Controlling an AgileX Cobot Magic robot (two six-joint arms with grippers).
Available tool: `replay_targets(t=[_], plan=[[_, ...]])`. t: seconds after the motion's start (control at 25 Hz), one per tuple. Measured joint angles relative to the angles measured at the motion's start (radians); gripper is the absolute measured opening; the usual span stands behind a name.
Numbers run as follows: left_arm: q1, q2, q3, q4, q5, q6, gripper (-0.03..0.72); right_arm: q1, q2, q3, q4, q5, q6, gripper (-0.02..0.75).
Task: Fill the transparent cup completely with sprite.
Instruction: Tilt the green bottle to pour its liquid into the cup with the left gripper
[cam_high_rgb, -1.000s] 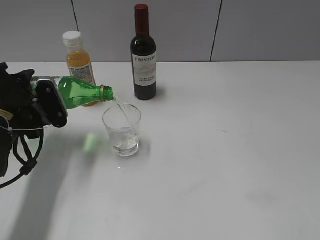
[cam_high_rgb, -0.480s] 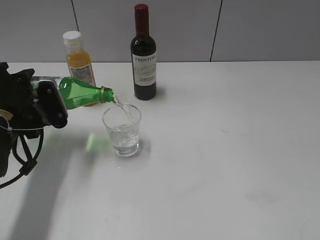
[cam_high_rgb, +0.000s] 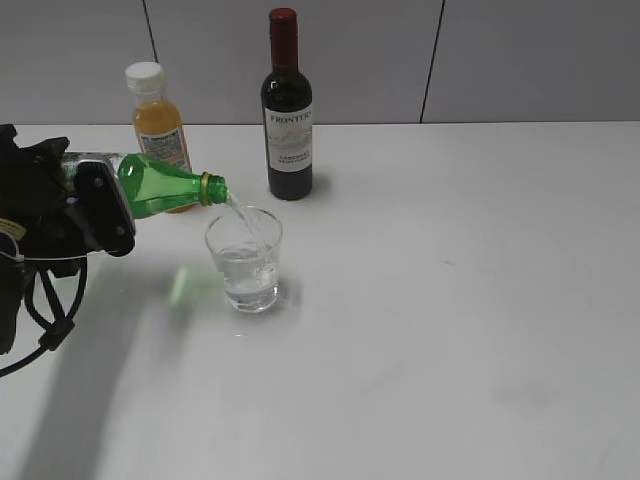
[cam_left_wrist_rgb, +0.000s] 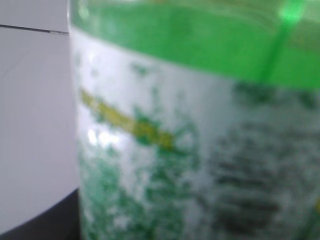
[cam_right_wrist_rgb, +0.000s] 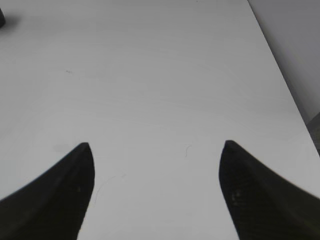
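One green bottle (cam_high_rgb: 165, 186) is clamped by the left gripper (cam_high_rgb: 95, 208); the right gripper (cam_right_wrist_rgb: 156, 192) is spread wide, nothing held. Three bottles and one transparent cup (cam_high_rgb: 244, 259) are counted.

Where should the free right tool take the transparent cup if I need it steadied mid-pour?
Grip the transparent cup low on its wall, near the thick base, coming level from its open right side. The green bottle pours over the rim from the left, and the wine bottle stands behind, so both are avoided.
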Motion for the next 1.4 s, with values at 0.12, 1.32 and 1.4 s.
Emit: replay_targets(t=[0.12, 1.32, 1.4], plan=[[0.000, 0.000, -0.001, 0.000, 0.000, 0.000, 0.446, 0.000, 0.000, 0.000, 0.000, 0.000, 0.001, 0.591], [0.000, 0.000, -0.003, 0.000, -0.007, 0.051, 0.443, 0.000, 0.000, 0.000, 0.000, 0.000, 0.001, 0.591], [0.000, 0.000, -0.004, 0.000, -0.008, 0.051, 0.443, 0.000, 0.000, 0.000, 0.000, 0.000, 0.001, 0.591]])
